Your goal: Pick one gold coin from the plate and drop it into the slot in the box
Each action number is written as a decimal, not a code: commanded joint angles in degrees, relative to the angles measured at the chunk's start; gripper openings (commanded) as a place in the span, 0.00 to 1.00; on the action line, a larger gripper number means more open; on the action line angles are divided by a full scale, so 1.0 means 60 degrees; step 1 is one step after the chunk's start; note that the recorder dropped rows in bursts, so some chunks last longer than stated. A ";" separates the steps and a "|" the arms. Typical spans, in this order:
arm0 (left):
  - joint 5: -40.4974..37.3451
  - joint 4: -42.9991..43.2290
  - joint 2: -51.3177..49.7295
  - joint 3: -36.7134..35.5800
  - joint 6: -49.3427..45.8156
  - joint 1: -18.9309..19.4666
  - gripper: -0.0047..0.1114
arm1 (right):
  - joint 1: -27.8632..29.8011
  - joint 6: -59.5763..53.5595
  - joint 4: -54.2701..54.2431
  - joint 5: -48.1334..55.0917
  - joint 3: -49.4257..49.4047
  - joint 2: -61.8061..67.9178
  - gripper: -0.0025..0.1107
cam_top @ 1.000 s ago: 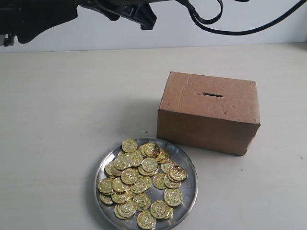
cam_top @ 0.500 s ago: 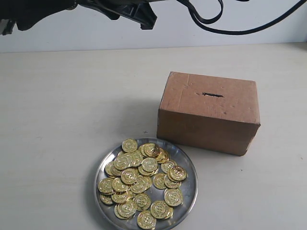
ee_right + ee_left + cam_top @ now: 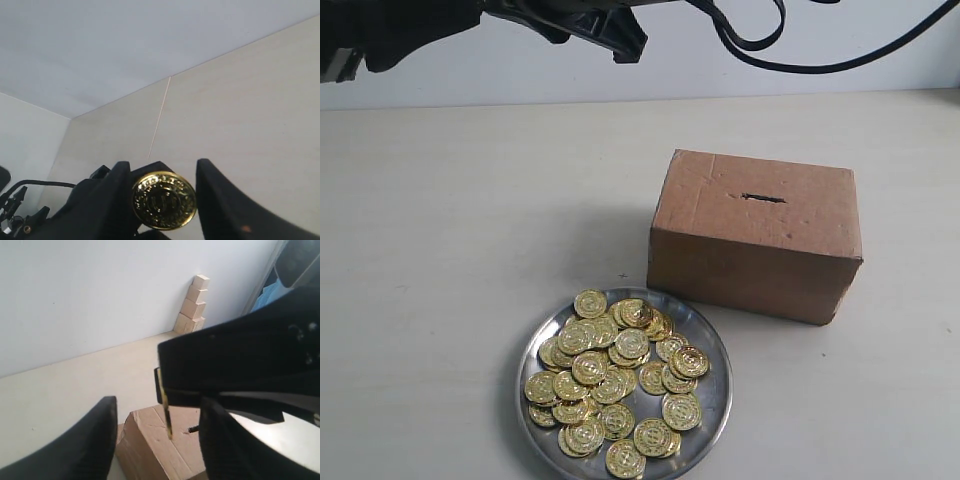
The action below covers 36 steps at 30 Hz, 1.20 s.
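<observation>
Right gripper (image 3: 162,176) grips one coin (image 3: 163,200) flat between its fingers, raised well clear of the box (image 3: 755,235), probably so the edge can meet the slot (image 3: 763,197) on the box top. Left gripper (image 3: 156,432) gapes, empty. Plate (image 3: 706,336) sits just beside the box. Pale matte table (image 3: 450,220); white wall (image 3: 670,80); wood blocks (image 3: 192,305) are stacked beyond the box.

The left gripper (image 3: 157,455) has its jaws spread, and the brown box (image 3: 150,450) shows between them on the pale table (image 3: 60,390). Off to one side of the box, the right gripper (image 3: 172,390) pinches a gold coin (image 3: 168,422) edge-on. Wooden blocks (image 3: 192,305) are stacked against the white wall (image 3: 100,290).
</observation>
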State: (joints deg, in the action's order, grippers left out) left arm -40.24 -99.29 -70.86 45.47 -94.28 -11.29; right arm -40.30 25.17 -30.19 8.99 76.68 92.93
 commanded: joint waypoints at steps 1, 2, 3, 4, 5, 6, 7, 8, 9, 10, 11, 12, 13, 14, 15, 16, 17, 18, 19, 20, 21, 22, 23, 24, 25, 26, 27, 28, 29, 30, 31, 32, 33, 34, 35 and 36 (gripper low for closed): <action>-0.0193 -0.0110 -0.0085 0.0082 0.0070 -0.0055 0.37 | -0.0001 -0.0009 0.0096 -0.0020 0.0046 -0.0005 0.28; -0.0207 -0.0110 -0.0085 0.0082 0.0070 -0.0055 0.35 | -0.0001 -0.0009 0.0096 -0.0020 0.0046 -0.0005 0.28; -0.0229 -0.0110 -0.0085 0.0082 0.0070 -0.0055 0.34 | -0.0001 -0.0009 0.0096 -0.0020 0.0046 -0.0005 0.28; -0.0229 -0.0110 -0.0085 0.0082 0.0051 -0.0055 0.33 | -0.0001 -0.0009 0.0096 -0.0020 0.0046 -0.0005 0.28; -0.0229 -0.0110 -0.0085 0.0082 0.0036 -0.0055 0.33 | -0.0001 -0.0009 0.0096 -0.0020 0.0046 -0.0005 0.28; -0.0229 -0.0110 -0.0085 0.0082 0.0016 -0.0055 0.33 | -0.0001 -0.0009 0.0096 -0.0020 0.0046 -0.0005 0.28; -0.0229 -0.0110 -0.0085 0.0082 0.0016 -0.0055 0.33 | -0.0001 -0.0009 0.0096 -0.0020 0.0046 -0.0005 0.28; -0.0229 -0.0110 -0.0085 0.0082 0.0016 -0.0055 0.33 | -0.0001 -0.0009 0.0096 -0.0020 0.0046 -0.0005 0.28; -0.0229 -0.0110 -0.0085 0.0082 0.0016 -0.0055 0.33 | -0.0001 -0.0009 0.0096 -0.0020 0.0046 -0.0005 0.28; -0.0229 -0.0110 -0.0085 0.0082 0.0016 -0.0055 0.33 | -0.0001 -0.0009 0.0096 -0.0020 0.0046 -0.0005 0.28; -0.0205 -0.0110 -0.0085 0.0082 0.0016 -0.0055 0.32 | -0.0001 -0.0009 0.0096 -0.0020 0.0046 -0.0005 0.28; -0.0164 -0.0110 -0.0085 0.0082 0.0016 -0.0055 0.30 | -0.0001 -0.0009 0.0096 -0.0020 0.0046 -0.0005 0.28; -0.0160 -0.0110 -0.0085 0.0082 0.0016 -0.0055 0.25 | -0.0001 -0.0009 0.0096 -0.0020 0.0046 -0.0005 0.28; -0.0160 -0.0110 -0.0085 0.0082 0.0016 -0.0055 0.19 | -0.0001 -0.0009 0.0096 -0.0003 0.0046 -0.0005 0.28; -0.0160 -0.0110 -0.0085 0.0082 0.0016 -0.0055 0.13 | -0.0001 -0.0009 0.0096 0.0024 0.0046 -0.0005 0.28; -0.0160 -0.0110 -0.0085 0.0082 0.0016 -0.0055 0.06 | -0.0001 -0.0009 0.0096 0.0049 0.0046 -0.0005 0.28; -0.0139 -0.0110 -0.0085 0.0082 -0.0015 -0.0055 0.04 | -0.0001 -0.0009 0.0096 0.0049 0.0046 -0.0005 0.28; -0.0130 -0.0110 -0.0085 0.0082 -0.0015 -0.0055 0.04 | -0.0001 -0.0009 0.0096 0.0049 0.0046 -0.0005 0.28; -0.0130 -0.0110 -0.0085 0.0082 -0.0015 -0.0055 0.04 | -0.0001 -0.0009 0.0096 0.0049 0.0046 -0.0005 0.28; -0.0130 -0.0110 -0.0085 0.0082 -0.0015 -0.0055 0.04 | -0.0001 -0.0009 0.0096 0.0049 0.0046 -0.0005 0.28; -0.0130 -0.0110 -0.0085 0.0082 -0.0015 -0.0055 0.04 | -0.0001 -0.0009 0.0096 0.0049 0.0046 -0.0005 0.28; -0.0130 -0.0110 -0.0085 0.0082 -0.0015 -0.0055 0.04 | -0.0001 -0.0009 0.0096 0.0049 0.0046 -0.0005 0.28; -0.0130 -0.0110 -0.0085 0.0082 -0.0015 -0.0055 0.04 | -0.0001 -0.0009 0.0096 0.0049 0.0046 -0.0005 0.28; -0.0130 -0.0110 -0.0085 0.0082 -0.0015 -0.0055 0.04 | -0.0001 -0.0009 0.0096 0.0049 0.0046 -0.0005 0.28; -0.0130 -0.0110 -0.0085 0.0082 -0.0015 -0.0055 0.04 | -0.0001 -0.0009 0.0096 0.0049 0.0046 -0.0005 0.29; -0.0130 -0.0110 -0.0085 0.0082 -0.0015 -0.0055 0.04 | -0.0001 -0.0009 0.0096 0.0049 0.0046 -0.0005 0.29; -0.0147 -0.0110 -0.0085 0.0082 -0.0015 -0.0055 0.04 | -0.0001 -0.0009 0.0113 0.0049 0.0046 -0.0005 0.32; -0.0147 -0.0110 -0.0085 0.0082 -0.0015 -0.0055 0.04 | -0.0001 -0.0009 0.0146 0.0049 0.0046 -0.0005 0.36; -0.0147 -0.0110 -0.0085 0.0082 -0.0015 -0.0055 0.04 | -0.0001 -0.0057 0.0142 0.0049 0.0046 -0.0005 0.39; -0.0147 -0.0110 -0.0085 0.0082 -0.0015 -0.0055 0.04 | -0.0001 -0.0088 0.0142 0.0049 0.0046 -0.0005 0.45; -0.0147 -0.0110 -0.0085 0.0082 -0.0015 -0.0055 0.04 | -0.0001 -0.0088 0.0142 0.0022 0.0046 -0.0005 0.51; -0.0147 -0.0110 -0.0085 0.0082 -0.0015 -0.0055 0.04 | -0.0001 -0.0088 0.0142 0.0022 0.0046 -0.0005 0.55; -0.0147 -0.0110 -0.0085 0.0082 -0.0033 -0.0055 0.04 | -0.0001 -0.0103 0.0142 0.0022 0.0046 -0.0005 0.60; -0.0147 -0.0110 -0.0085 0.0082 -0.0033 -0.0055 0.04 | -0.0001 -0.0130 0.0142 -0.0061 0.0046 -0.0005 0.64; -0.0147 -0.0110 -0.0085 0.0082 -0.0033 -0.0055 0.04 | -0.0001 -0.0294 0.0142 -0.0147 0.0046 -0.0005 0.66; -0.0147 -0.0110 -0.0085 0.0082 -0.0099 -0.0055 0.04 | -0.0001 -0.0533 0.0142 -0.0270 0.0046 -0.0005 0.68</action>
State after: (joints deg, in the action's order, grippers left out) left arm -41.02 -99.29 -71.31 45.47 -94.25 -11.29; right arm -40.30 24.54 -30.08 9.09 76.68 92.93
